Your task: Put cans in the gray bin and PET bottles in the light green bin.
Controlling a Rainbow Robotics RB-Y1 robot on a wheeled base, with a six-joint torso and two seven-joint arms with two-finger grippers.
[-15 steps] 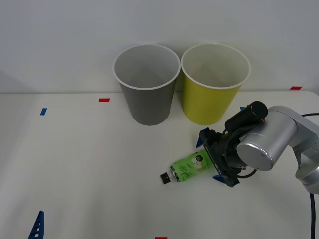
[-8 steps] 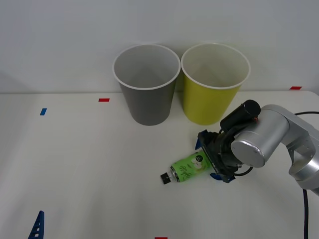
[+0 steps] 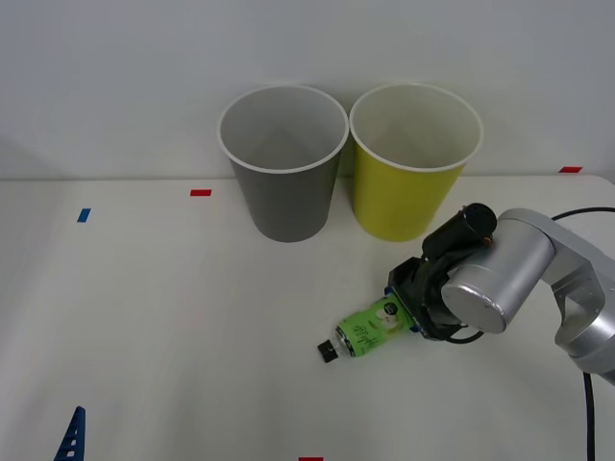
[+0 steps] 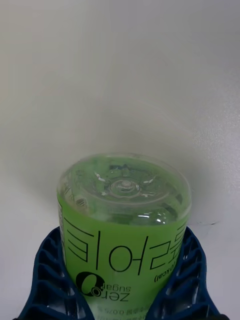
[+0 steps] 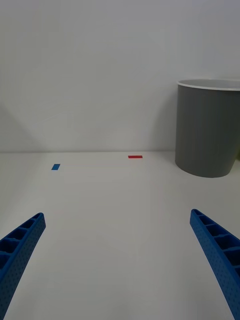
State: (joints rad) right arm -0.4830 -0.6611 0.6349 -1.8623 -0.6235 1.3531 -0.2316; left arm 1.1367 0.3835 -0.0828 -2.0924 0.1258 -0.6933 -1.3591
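The PET bottle (image 3: pixel 370 328), green-labelled with a black cap, lies tilted on the white table in front of the light green bin (image 3: pixel 413 168). Its cap points toward the table's near left. My right gripper (image 3: pixel 411 305) is shut on the bottle's base end. In the right wrist view the bottle (image 4: pixel 124 220) sits base-up between the blue fingers (image 4: pixel 46 272). The gray bin (image 3: pixel 282 163) stands left of the light green one, and both are upright. My left gripper (image 5: pixel 116 215) is open at the table's near left, facing the wall left of the gray bin (image 5: pixel 209 127). Cans are out of view.
Small red tape marks (image 3: pixel 200 192) and blue tape marks (image 3: pixel 84 215) are stuck on the table (image 3: pixel 173 317). A plain wall rises right behind the bins. A black cable (image 3: pixel 588 413) hangs by the right arm.
The right gripper's fingers have closed in on the bottle. The bottle has shifted slightly right and toward the near edge. The left arm has not moved.
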